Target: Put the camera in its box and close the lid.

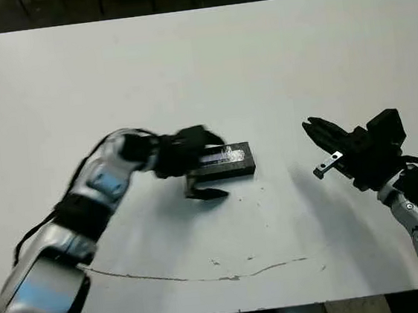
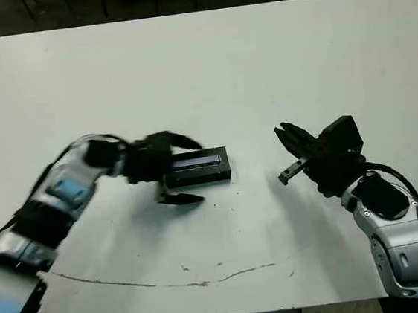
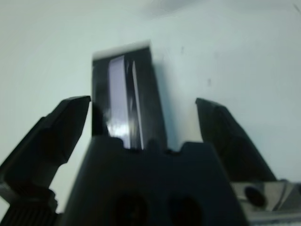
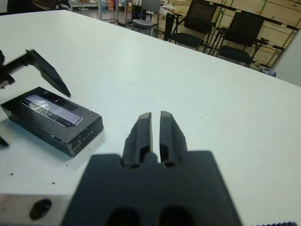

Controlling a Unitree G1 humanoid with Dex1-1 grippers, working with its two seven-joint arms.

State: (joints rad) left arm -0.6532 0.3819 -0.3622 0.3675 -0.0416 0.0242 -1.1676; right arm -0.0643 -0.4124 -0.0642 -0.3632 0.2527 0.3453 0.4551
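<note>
The lid, black with a pale grey strip along its top, lies flat on the box at the middle of the table; together they form one closed black block. No camera shows in any view. My left gripper is open, one finger on the far side of the block's left end and one on the near side. The left wrist view shows the block between the spread fingers, with a gap on each side. My right gripper is shut and empty, hovering well to the right of the block.
The white table stretches wide behind and to both sides. A thin dark wavy line runs along its surface near the front edge. In the right wrist view, black chairs stand beyond the far edge.
</note>
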